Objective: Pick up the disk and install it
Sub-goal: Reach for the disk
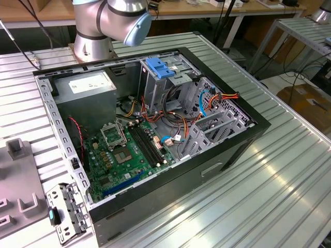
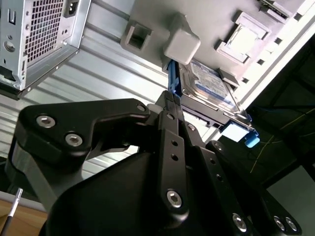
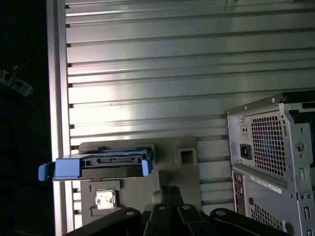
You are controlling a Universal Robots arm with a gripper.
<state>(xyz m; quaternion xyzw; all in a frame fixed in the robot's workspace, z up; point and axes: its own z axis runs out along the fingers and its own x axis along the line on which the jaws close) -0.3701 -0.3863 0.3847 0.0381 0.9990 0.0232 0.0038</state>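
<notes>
Fingers (image 2: 172, 132) together near upright blue-railed disk (image 2: 209, 86)

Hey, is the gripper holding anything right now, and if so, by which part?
It is holding nothing. The gripper is at the blue side rail of the disk, which stands upright in the grey holder, but does not hold it.

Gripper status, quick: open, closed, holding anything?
Gripper: closed, holding nothing. The disk rests on the grey holder.
</notes>
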